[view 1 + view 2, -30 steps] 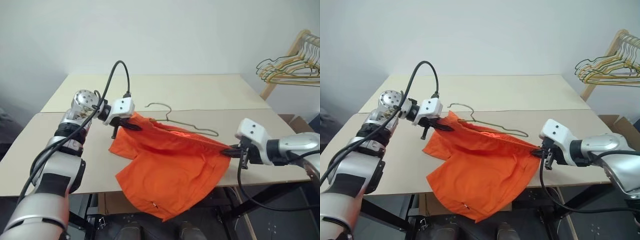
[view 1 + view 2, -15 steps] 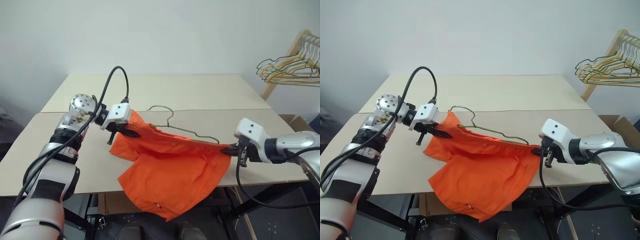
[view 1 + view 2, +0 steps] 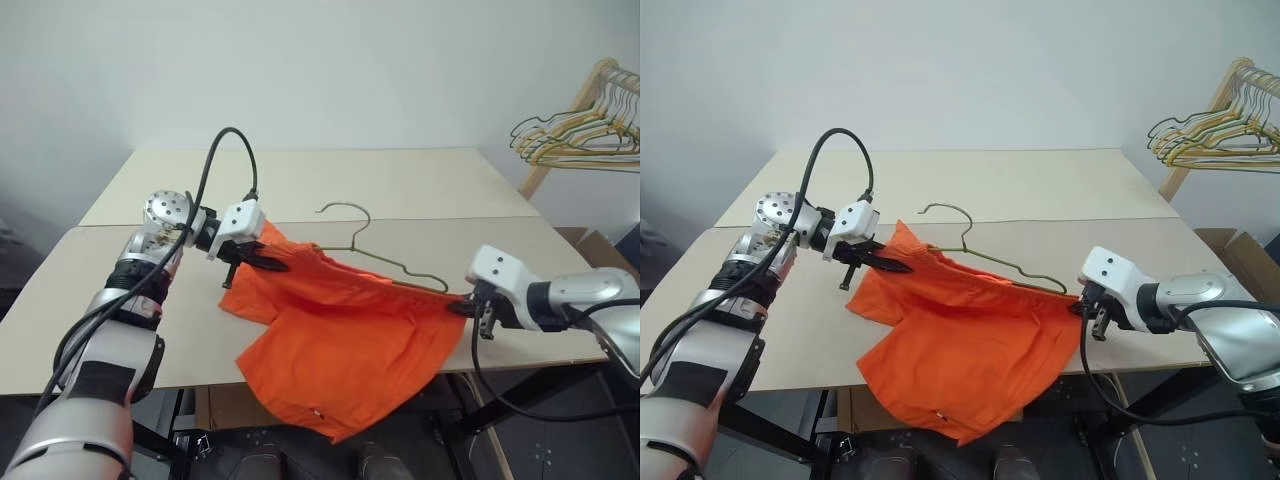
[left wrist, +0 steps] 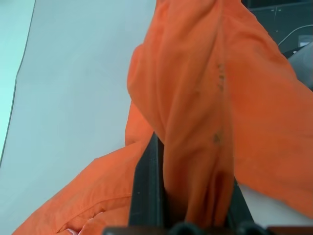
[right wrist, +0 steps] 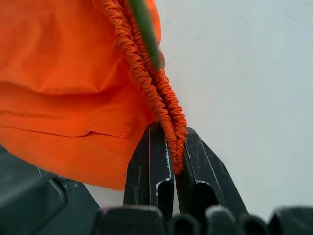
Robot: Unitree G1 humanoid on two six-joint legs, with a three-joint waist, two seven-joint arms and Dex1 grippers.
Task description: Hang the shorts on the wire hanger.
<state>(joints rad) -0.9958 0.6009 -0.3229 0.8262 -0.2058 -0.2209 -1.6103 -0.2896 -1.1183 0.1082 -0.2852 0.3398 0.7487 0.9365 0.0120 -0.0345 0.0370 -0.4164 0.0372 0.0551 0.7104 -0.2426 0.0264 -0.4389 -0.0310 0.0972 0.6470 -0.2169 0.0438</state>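
Orange shorts (image 3: 340,350) stretched out over the near part of the counter (image 3: 420,190), waistband pulled taut between both hands, the two legs drooping past the front edge. Left hand (image 3: 268,263) clamped tight on one end of the waistband, fabric bunched between its black fingers (image 4: 145,191) in the left wrist view. Right hand (image 3: 462,307) pinched shut on the opposite end, gathered elastic squeezed between its fingers (image 5: 151,171) in the right wrist view.

Wire hanger (image 3: 385,262) just behind the waistband, hook (image 3: 345,212) standing up clear above the cloth, one sloped wire running down toward the right hand. In the right wrist view a thin green-grey wire (image 5: 145,29) lying against the elastic, so probably already partly threaded inside the waist opening; cannot tell how much of the hanger sits inside and how much only rests behind.

Judged as middle to late stage: shorts gripped and spread, hanger engaged at the waistband. Still left: seating the waistband evenly over both shoulders of the hanger, then releasing. Bunch of spare hangers (image 3: 580,125) on a wooden rack at far right, well apart, untouched.
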